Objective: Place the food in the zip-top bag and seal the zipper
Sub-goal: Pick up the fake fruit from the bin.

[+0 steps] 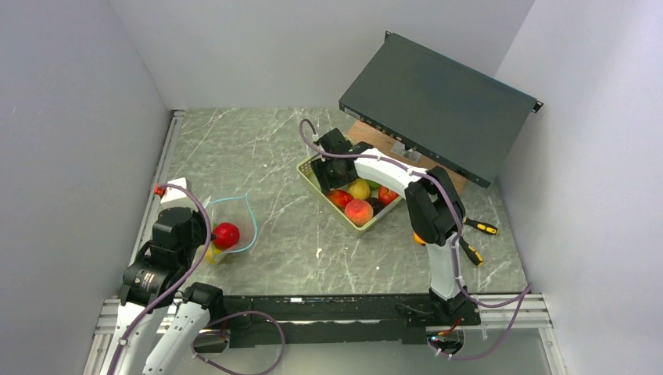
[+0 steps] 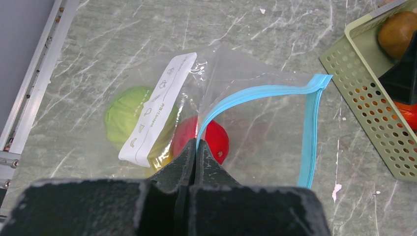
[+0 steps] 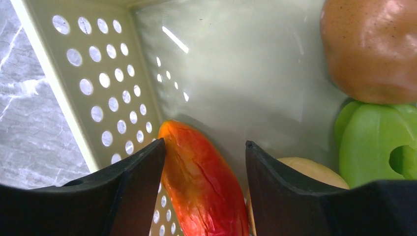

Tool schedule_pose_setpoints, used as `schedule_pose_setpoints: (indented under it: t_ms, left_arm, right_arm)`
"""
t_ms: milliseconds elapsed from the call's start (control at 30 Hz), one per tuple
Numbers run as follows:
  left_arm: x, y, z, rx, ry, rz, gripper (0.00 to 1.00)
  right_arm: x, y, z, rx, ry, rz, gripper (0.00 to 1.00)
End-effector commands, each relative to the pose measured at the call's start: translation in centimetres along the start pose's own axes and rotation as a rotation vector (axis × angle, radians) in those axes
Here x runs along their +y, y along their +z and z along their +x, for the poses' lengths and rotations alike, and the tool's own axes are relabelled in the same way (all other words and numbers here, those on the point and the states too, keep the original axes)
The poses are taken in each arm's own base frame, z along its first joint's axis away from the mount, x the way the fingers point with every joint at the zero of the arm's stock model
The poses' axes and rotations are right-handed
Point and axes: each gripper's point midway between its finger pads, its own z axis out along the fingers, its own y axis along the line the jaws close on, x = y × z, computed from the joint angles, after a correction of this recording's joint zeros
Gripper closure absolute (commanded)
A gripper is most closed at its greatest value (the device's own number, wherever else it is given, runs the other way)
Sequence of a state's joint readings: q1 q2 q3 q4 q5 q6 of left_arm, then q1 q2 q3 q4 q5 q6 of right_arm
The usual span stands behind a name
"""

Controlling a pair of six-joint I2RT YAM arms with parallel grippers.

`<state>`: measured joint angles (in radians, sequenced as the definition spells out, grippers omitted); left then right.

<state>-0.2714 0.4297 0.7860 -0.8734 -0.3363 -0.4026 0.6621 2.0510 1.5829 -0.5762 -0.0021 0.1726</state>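
Leftmost, the left pincer [image 2: 195, 147] is pressed together on the near lip of the zip-top bag [image 2: 260, 132], which lies on the bench [image 2: 98, 44] at the near left; the pinch appears meant to lift one lip so that the mouth gapes toward the basket; the zipper [image 2: 265, 91] accordingly curves as an open teal loop, unsealed, and no slider tab can be made out.

Inside the bag rest a round red piece [image 2: 216, 140] and a round green piece [image 2: 123, 118], the latter partly under the bag's white printed label [image 2: 160, 105]; so part of the food is already loaded.

Further right, well apart from the bag, stands the pale green perforated basket [image 1: 309, 173], holding the remaining food; the overhead view shows a peach piece [image 1: 359, 211] and a yellow piece [image 1: 359, 189] among them.

The right pincer [image 3: 205, 145] is down inside the basket with its jaws spread, straddling a long red-orange piece [image 3: 201, 187] that lies against the perforated wall [image 3: 98, 88]; one finger stands between piece and wall, touching or nearly touching the piece; nothing is gripped yet.

A brown piece [image 3: 369, 49] and a green lobed piece [image 3: 373, 142] sit just beside it, outside the jaws; closing next seems required, and the near wall may hinder the grip.
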Motion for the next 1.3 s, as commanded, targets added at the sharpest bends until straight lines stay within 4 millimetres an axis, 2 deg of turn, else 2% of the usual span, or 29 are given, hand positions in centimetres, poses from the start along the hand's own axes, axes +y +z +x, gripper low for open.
schedule_pose_setpoints:
  t_ms: [0,133,233,433,533,700,833,1033,1133,1267]
  left_arm:
    - [-0.7,-0.1,-1.6,-0.045,0.000,0.027,1.00]
    - [-0.6,-0.1,-1.6,-0.045,-0.002,0.024,1.00]
    - [-0.6,-0.2,-1.6,-0.051,-0.003,0.028,1.00]
    - [-0.7,-0.2,-1.6,-0.050,-0.002,0.034,1.00]
    - [-0.7,-0.3,-1.7,-0.056,-0.005,0.035,1.00]
    - [-0.6,-0.4,-1.7,-0.059,-0.007,0.033,1.00]
    - [-0.6,-0.4,-1.7,-0.060,-0.008,0.031,1.00]
    - [-0.7,-0.3,-1.6,-0.052,-0.003,0.032,1.00]
    - [-0.6,-0.2,-1.6,-0.050,-0.004,0.029,1.00]
    - [-0.7,-0.1,-1.6,-0.047,-0.001,0.031,1.00]
  right_arm:
    - [-0.6,-3.2,-1.7,-0.045,-0.010,0.044,0.35]
    - [-0.6,-4.5,-1.9,-0.043,-0.021,0.048,0.34]
    - [-0.8,-4.9,-0.6,-0.018,-0.033,0.048,0.34]
    - [0.3,-5.3,0.9,0.014,-0.047,-0.031,0.35]
    - [1.2,-4.5,2.0,0.047,-0.068,-0.090,0.36]
    - [1.0,-2.8,2.8,0.077,-0.068,-0.082,0.38]
    - [1.0,-1.6,2.6,0.074,-0.067,-0.080,0.39]
    - [0.0,-0.3,1.5,0.052,-0.061,-0.016,0.39]
    - [0.0,-0.6,0.0,-0.001,-0.053,-0.002,0.41]
    - [0.3,-2.1,-2.8,-0.107,-0.045,0.011,0.53]
